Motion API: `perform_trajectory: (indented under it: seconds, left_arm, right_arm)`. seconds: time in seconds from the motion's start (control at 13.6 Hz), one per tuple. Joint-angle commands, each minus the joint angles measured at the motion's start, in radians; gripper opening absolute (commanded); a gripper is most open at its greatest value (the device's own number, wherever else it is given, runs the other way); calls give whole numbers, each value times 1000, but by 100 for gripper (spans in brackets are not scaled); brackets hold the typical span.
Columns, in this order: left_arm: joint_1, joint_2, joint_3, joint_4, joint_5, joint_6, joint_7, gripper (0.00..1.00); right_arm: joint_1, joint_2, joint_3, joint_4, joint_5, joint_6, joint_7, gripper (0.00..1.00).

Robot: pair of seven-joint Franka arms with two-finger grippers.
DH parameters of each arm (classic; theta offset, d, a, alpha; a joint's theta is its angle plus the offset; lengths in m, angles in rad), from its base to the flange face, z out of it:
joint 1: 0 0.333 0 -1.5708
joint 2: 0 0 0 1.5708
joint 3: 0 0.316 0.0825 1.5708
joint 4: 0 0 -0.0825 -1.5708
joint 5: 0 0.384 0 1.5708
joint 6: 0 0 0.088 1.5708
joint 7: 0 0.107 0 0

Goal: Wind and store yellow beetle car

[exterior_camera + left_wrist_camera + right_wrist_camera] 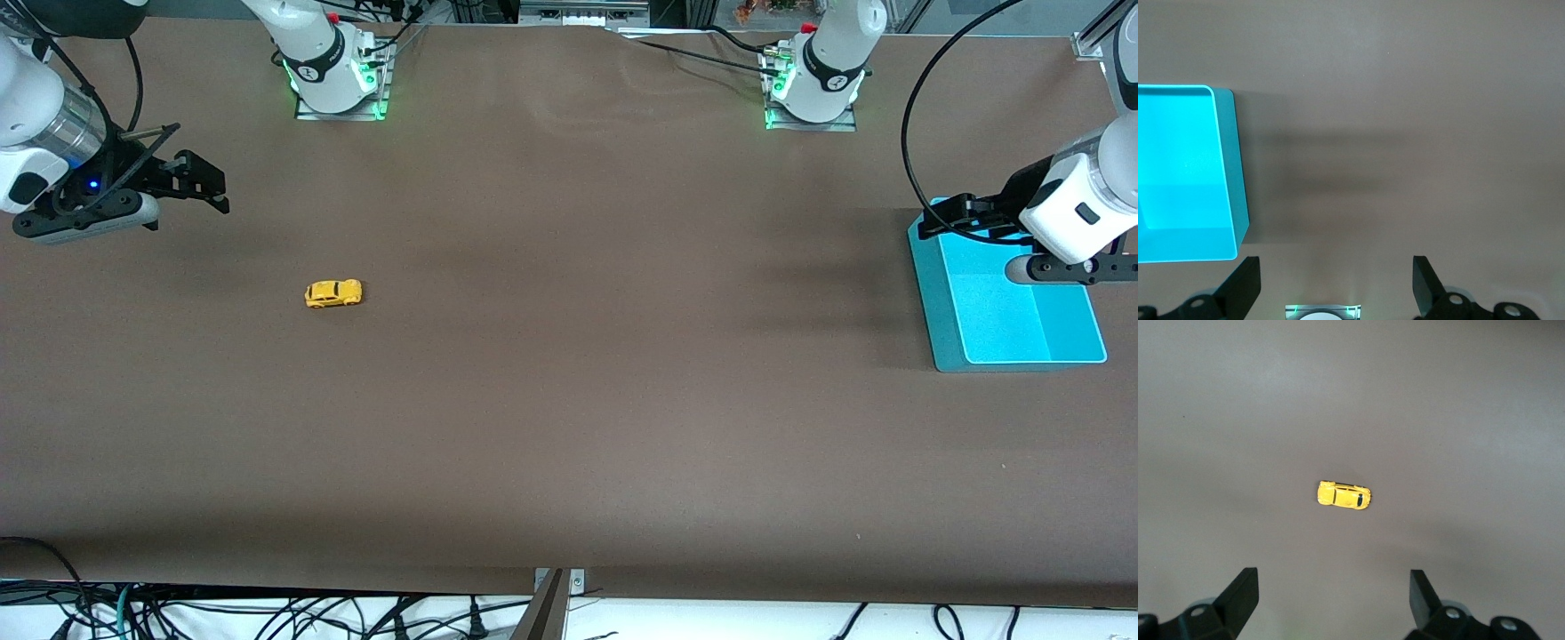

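The yellow beetle car (333, 292) is sitting on its wheels on the brown table (569, 400), toward the right arm's end and apart from everything else on the surface. Its long axis is lying along the length of the table, running from the 9 o'clock to the 3 o'clock direction in the front view. The right gripper (200, 182) is hanging above the table near that same end, with its fingers spread wide and holding nothing. From this gripper the car is lying at roughly the 4 o'clock direction in the front view. In the right wrist view the car (1343, 495) is showing ahead of the two spread fingers (1238, 597), roughly centred on the gap between them and clear of both. There its long axis is running nearly parallel to the line joining the fingertips, so a rotation of the wrist is probably being called for before the jaws close across the narrow sides of the body. The left gripper (942, 216) is waiting over the farther edge of the turquoise tray (951, 329) at the left arm's end, its fingers likewise spread and empty, as the left wrist view confirms (1331, 287). The tray (1231, 173) is standing empty, well apart from the car. The right arm is clearly the nearer, so the pickup is judged to be its work.
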Motion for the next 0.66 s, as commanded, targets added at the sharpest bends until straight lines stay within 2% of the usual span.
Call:
perform_trajectory:
  seconds: [0.0,0.59]
  left_arm:
    - [7,17,-5,36,28,-24,21,100]
    - [7,22,-5,36,28,-23,21,100]
  right_arm:
    - [-7,5,3,19,-14,-22,12,100]
    - [-9,7,-1,19,-14,-22,12,100]
